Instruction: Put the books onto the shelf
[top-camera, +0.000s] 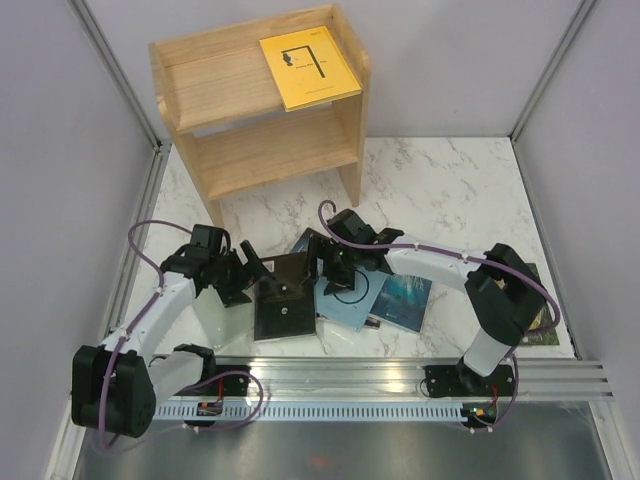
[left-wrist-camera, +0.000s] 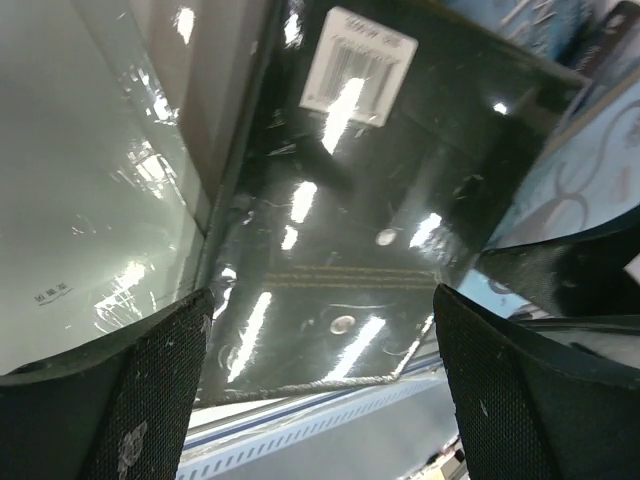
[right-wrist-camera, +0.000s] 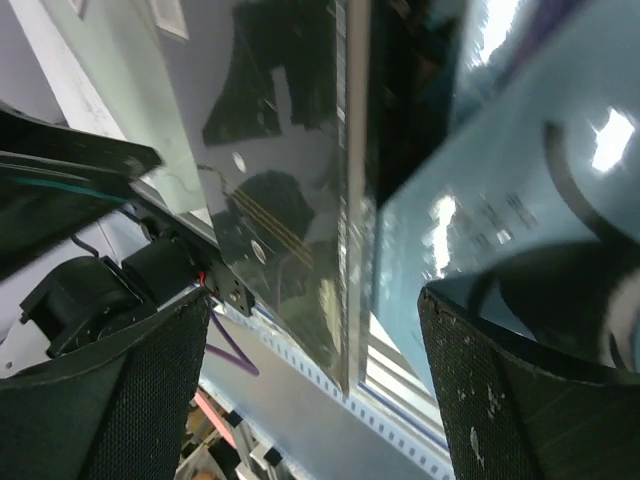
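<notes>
The light wooden shelf (top-camera: 205, 90) stands at the back with a yellow book (top-camera: 308, 67) flat on its top board. On the marble table lie a glossy black book (top-camera: 283, 310), a light blue book with a black swirl (top-camera: 347, 298), a teal book (top-camera: 405, 300) and a dark green-gold book (top-camera: 542, 328). My left gripper (top-camera: 250, 270) is open at the black book's left side. In its wrist view the barcoded black book (left-wrist-camera: 360, 230) lies just beyond the open left gripper (left-wrist-camera: 320, 395). My right gripper (right-wrist-camera: 320, 400) is open, with the black book's edge (right-wrist-camera: 350, 260) between its fingers, untouched. Beside that edge shows the light blue book (right-wrist-camera: 480, 180).
A slotted aluminium rail (top-camera: 400, 378) runs along the near edge where both arm bases are bolted. Pale walls close in the left, back and right. Bare marble (top-camera: 450, 190) lies between the books and the shelf's right leg.
</notes>
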